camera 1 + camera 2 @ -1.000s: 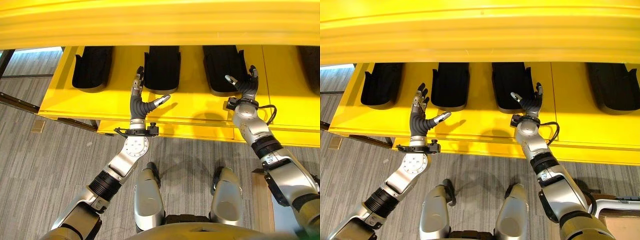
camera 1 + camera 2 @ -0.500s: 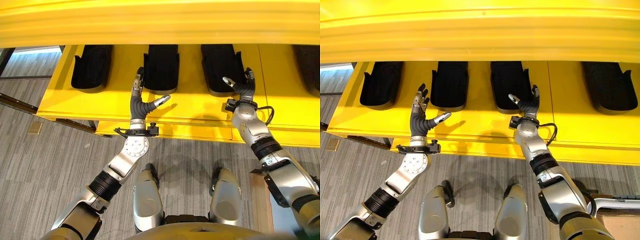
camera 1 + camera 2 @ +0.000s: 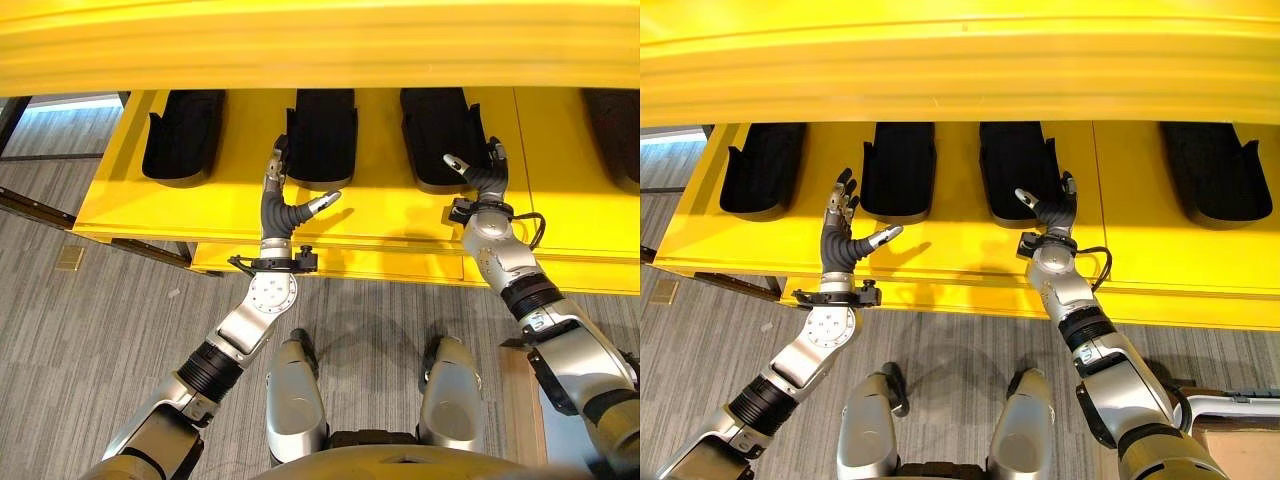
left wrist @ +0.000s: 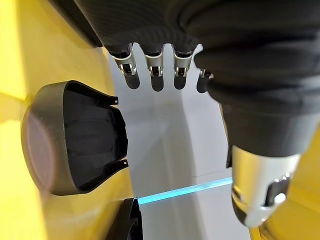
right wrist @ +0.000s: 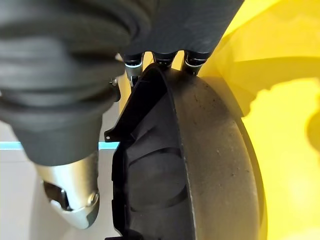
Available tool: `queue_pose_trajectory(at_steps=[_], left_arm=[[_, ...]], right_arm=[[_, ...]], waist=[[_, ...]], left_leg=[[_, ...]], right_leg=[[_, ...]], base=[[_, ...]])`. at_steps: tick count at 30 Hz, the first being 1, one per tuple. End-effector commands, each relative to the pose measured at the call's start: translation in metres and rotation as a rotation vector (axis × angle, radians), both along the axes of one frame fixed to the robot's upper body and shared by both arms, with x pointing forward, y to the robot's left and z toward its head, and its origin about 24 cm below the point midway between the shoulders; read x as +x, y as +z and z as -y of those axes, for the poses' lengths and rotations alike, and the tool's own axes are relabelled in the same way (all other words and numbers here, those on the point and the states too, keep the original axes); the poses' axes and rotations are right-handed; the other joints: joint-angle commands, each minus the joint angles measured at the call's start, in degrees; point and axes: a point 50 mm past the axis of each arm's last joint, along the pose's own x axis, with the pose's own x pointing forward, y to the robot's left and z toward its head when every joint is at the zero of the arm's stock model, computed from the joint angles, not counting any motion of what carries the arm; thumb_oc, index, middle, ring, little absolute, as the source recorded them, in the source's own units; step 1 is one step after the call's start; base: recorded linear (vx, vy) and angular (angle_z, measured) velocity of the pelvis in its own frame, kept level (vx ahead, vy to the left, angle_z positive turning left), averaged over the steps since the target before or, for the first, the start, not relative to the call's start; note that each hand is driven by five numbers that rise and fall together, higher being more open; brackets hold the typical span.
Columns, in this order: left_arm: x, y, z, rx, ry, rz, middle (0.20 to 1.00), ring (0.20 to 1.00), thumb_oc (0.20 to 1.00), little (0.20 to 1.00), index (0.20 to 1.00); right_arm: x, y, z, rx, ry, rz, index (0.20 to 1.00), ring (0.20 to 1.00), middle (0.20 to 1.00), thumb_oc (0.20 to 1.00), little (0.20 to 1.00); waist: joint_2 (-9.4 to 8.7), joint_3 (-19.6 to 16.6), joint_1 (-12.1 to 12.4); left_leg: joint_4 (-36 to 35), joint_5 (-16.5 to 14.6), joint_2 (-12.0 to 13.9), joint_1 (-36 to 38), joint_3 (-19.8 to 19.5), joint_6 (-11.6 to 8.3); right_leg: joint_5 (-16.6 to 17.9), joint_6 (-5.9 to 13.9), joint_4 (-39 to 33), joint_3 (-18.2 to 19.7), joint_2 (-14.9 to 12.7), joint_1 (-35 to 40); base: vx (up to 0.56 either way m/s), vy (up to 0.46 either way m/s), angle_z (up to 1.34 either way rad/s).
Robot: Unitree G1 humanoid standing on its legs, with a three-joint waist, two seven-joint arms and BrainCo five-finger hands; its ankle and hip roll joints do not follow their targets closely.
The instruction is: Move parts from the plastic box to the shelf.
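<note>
Several black moulded parts lie in a row on the yellow shelf (image 3: 390, 215). My left hand (image 3: 278, 205) hovers open over the shelf, just in front of the second part (image 3: 322, 135), thumb spread and holding nothing. That part's hollow side (image 4: 75, 145) shows past the straight fingers (image 4: 155, 75). My right hand (image 3: 482, 178) is open at the near right corner of the third part (image 3: 440, 135). Its fingers lie along that part's rim (image 5: 200, 165) while its thumb (image 5: 70, 195) stands apart over the hollow.
An upper yellow shelf board (image 3: 320, 45) overhangs the row. More black parts lie at the far left (image 3: 183, 135) and far right (image 3: 1215, 170). A white-rimmed box corner (image 3: 1235, 402) sits on the carpet at lower right. A dark frame rail (image 3: 40, 205) runs at left.
My right hand has edged slightly back and left against the third part's corner. The left hand has held still. The whole view shifted a little.
</note>
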Motion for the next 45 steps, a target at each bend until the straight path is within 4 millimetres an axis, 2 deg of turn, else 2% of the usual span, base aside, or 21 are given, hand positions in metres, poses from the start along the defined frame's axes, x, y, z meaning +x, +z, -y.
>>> queue_pose_trajectory(at_steps=[1,17,26,29,30,36,41,45], left_arm=[[-0.014,0.031,0.011,-0.039,-0.075,0.160,1.000,1.000,1.000,1.000,1.000],[-0.015,0.032,0.013,-0.038,-0.077,0.165,1.000,1.000,1.000,1.000,1.000],[-0.014,0.032,0.013,-0.036,-0.071,0.160,1.000,1.000,1.000,1.000,1.000],[-0.014,0.030,0.013,-0.046,-0.058,0.159,1.000,1.000,1.000,1.000,1.000],[-0.014,0.030,0.013,-0.046,-0.058,0.159,1.000,1.000,1.000,1.000,1.000],[-0.015,0.031,0.012,-0.072,-0.034,0.161,1.000,1.000,1.000,1.000,1.000],[-0.018,0.028,0.012,-0.090,-0.019,0.161,1.000,1.000,1.000,1.000,1.000],[-0.021,0.026,0.011,-0.100,-0.014,0.155,1.000,1.000,1.000,1.000,1.000]], right_arm=[[-0.019,-0.063,-0.045,0.119,0.140,-0.249,1.000,1.000,1.000,1.000,1.000],[-0.024,-0.063,-0.066,0.100,0.222,-0.246,1.000,1.000,1.000,1.000,1.000],[-0.025,-0.066,-0.062,0.113,0.172,-0.246,1.000,1.000,1.000,1.000,1.000],[-0.026,-0.064,-0.049,0.106,-0.011,-0.230,1.000,1.000,1.000,1.000,1.000],[-0.026,-0.064,-0.048,0.105,-0.021,-0.224,1.000,1.000,1.000,1.000,1.000],[-0.030,-0.052,-0.010,0.125,-0.305,-0.114,1.000,1.000,1.000,1.000,1.000],[-0.033,-0.041,0.012,0.161,-0.420,-0.026,1.000,1.000,1.000,1.000,1.000],[-0.035,-0.018,0.017,0.062,-0.428,0.132,1.000,1.000,1.000,1.000,1.000]], waist=[[-0.07,1.0,1.8],[-0.23,0.8,1.9],[-0.15,1.0,1.7],[-0.01,0.9,1.4],[0.01,0.9,1.4],[0.37,0.9,0.4],[0.66,1.0,-0.4],[0.90,0.8,-1.0]], left_leg=[[-0.2,-1.9,-2.3,1.8,2.7,5.03],[-0.2,-1.8,-2.2,1.8,2.6,4.96],[-0.1,-1.8,-2.1,1.7,2.6,4.94],[-0.3,-1.7,-2.1,2.0,2.8,4.94],[-0.3,-1.7,-2.1,2.0,2.8,4.94],[0.2,-2.2,-2.1,1.6,2.8,5.06],[0.1,-2.4,-2.5,1.8,2.8,5.19],[-0.7,-2.3,-2.9,2.3,2.9,5.25]], right_leg=[[-4.8,-3.79,7.5,-2.9,2.9,3.8],[-4.6,-3.58,7.2,-2.8,3.0,4.1],[-4.4,-3.43,7.0,-2.6,2.9,4.2],[-4.3,-3.43,6.6,-2.4,3.0,4.5],[-4.3,-3.43,6.6,-2.4,3.0,4.5],[-4.5,-3.55,7.1,-1.7,3.6,3.9],[-4.6,-3.80,6.7,-1.2,4.0,4.0],[-4.5,-3.83,6.3,-1.0,4.1,4.1]], base=[[0.00,0.000,0.00],[0.00,0.000,0.00],[0.00,0.000,0.00],[0.00,0.000,0.00],[0.00,0.000,0.00],[0.00,0.000,0.00],[0.01,0.024,-0.06],[0.00,0.000,0.00]])
